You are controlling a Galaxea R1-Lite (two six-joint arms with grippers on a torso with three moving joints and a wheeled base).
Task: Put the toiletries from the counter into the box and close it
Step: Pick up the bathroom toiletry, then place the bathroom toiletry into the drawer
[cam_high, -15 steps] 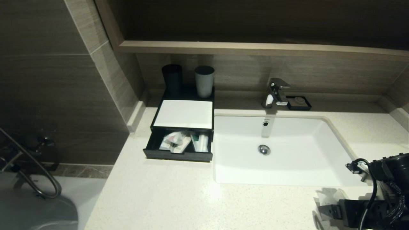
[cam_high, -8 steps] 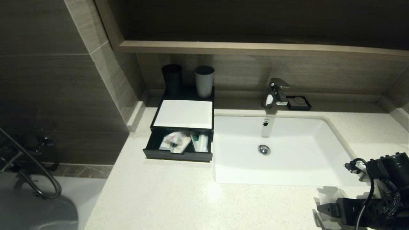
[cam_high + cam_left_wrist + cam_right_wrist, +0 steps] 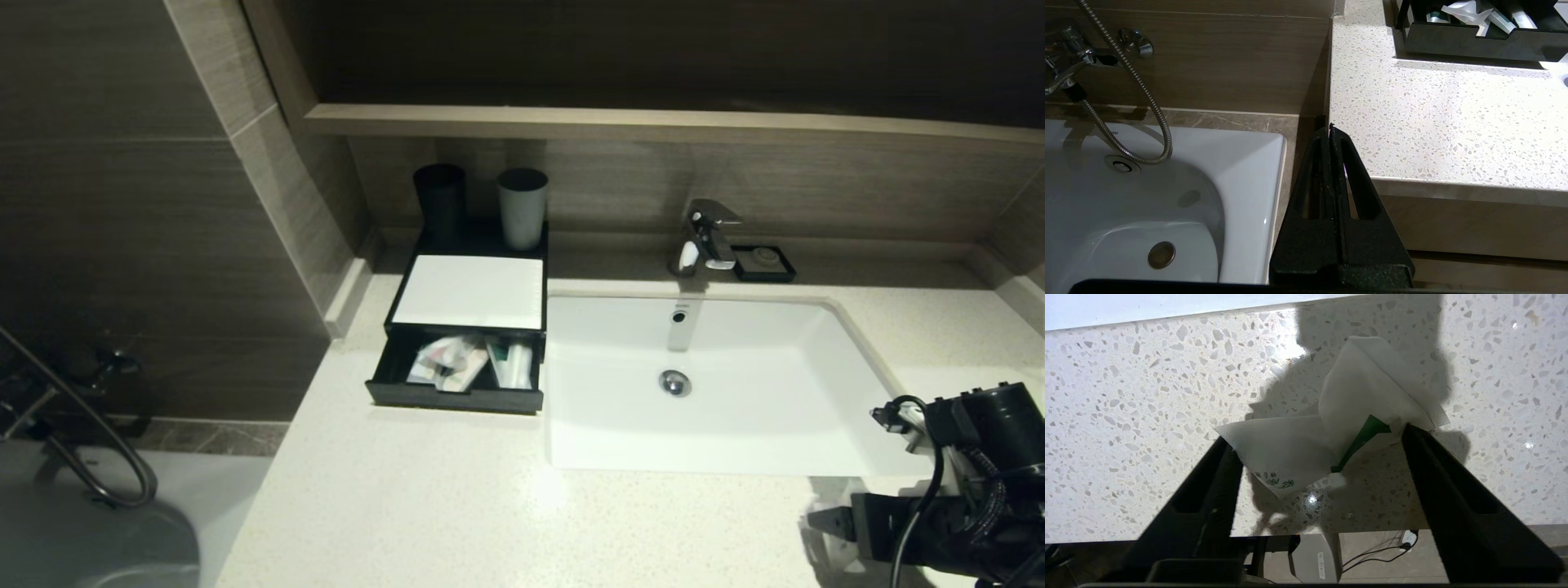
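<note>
Across the whole scene runs the counter [image 3: 457,498], a pale speckled stone slab with the white rectangular basin [image 3: 759,425] sunk into its right half. At the far left of the slab stands the box [image 3: 473,290], low and black with a flat white panel on top, its shallow drawer [image 3: 454,398] pulled out toward the near side. Several clear-and-white packets [image 3: 469,362] lie inside the drawer. Behind the panel, on the box's far end, a black cup [image 3: 439,201] and a grey cup [image 3: 522,207] stand upright side by side.

At the near right corner of the counter, the right gripper [image 3: 1321,441] is low over the stone, its fingers spread on either side of a squarish packet [image 3: 1331,428] with a green mark; both fingers are by the packet's edges, though whether they touch or press it cannot be told. The left gripper [image 3: 1329,130] hangs off the counter's near left edge, beside a bathtub [image 3: 1167,196], its fingers pressed together.
</note>
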